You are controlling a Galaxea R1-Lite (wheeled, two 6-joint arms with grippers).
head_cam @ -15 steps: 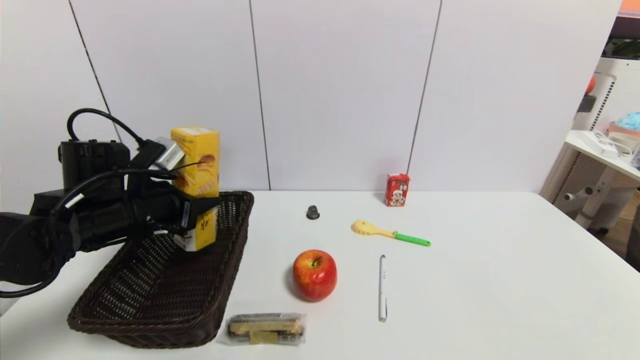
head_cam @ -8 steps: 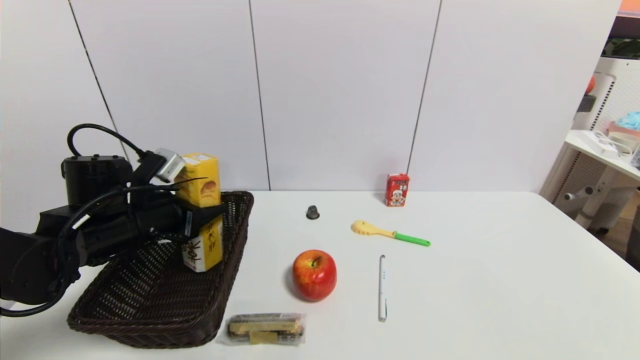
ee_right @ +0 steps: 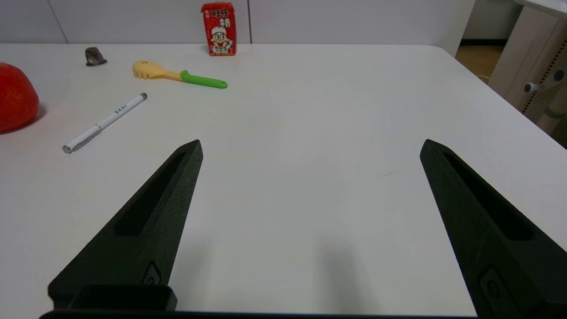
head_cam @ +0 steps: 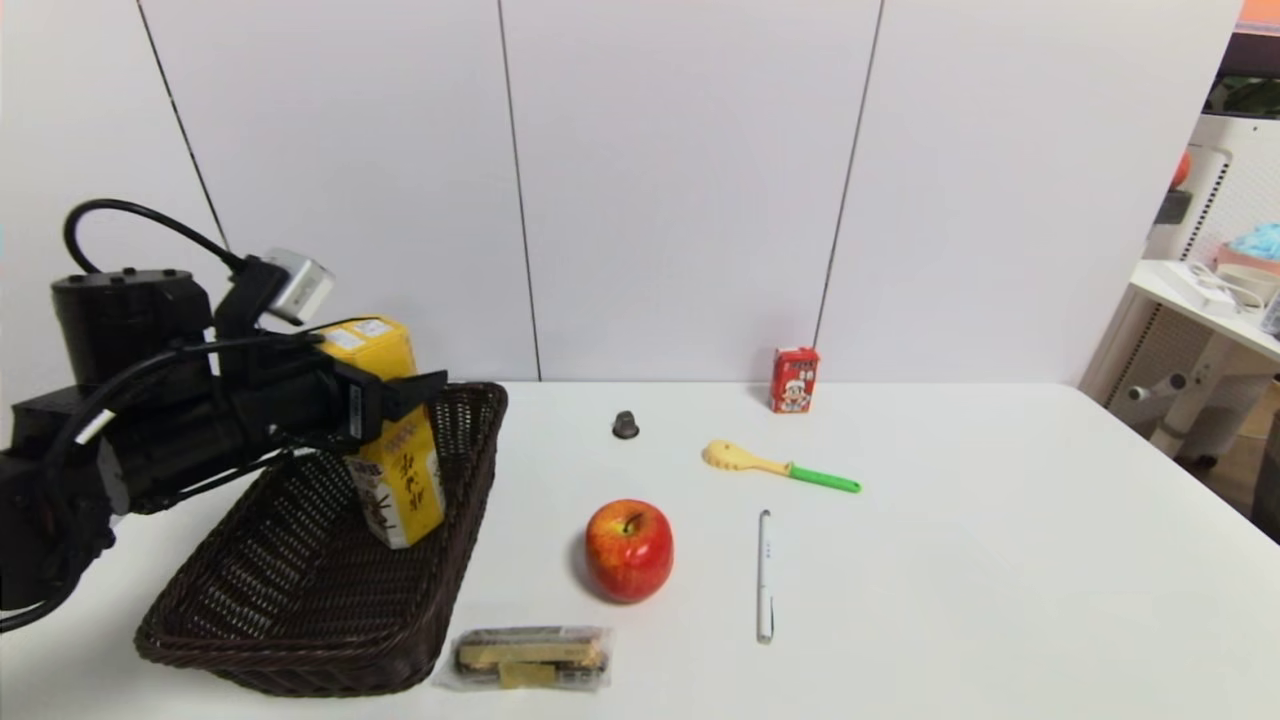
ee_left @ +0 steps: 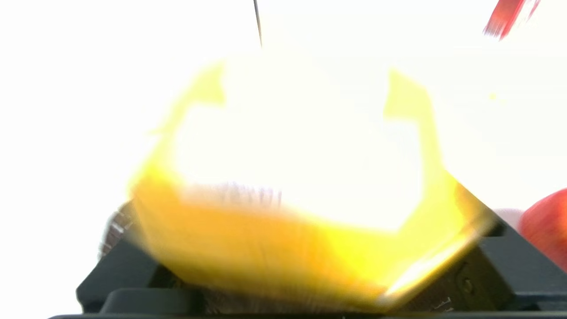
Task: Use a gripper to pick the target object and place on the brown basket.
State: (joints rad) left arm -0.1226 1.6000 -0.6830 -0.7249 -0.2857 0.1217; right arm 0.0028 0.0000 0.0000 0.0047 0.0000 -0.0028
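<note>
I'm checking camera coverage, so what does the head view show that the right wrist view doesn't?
Only the head view shows the left tool around the yellow snack box, which leans in the brown basket, plus a wrapped snack bar. Only the right wrist view shows the right tool, open above the table. Both show the apple, pen, spoon and red carton.
</note>
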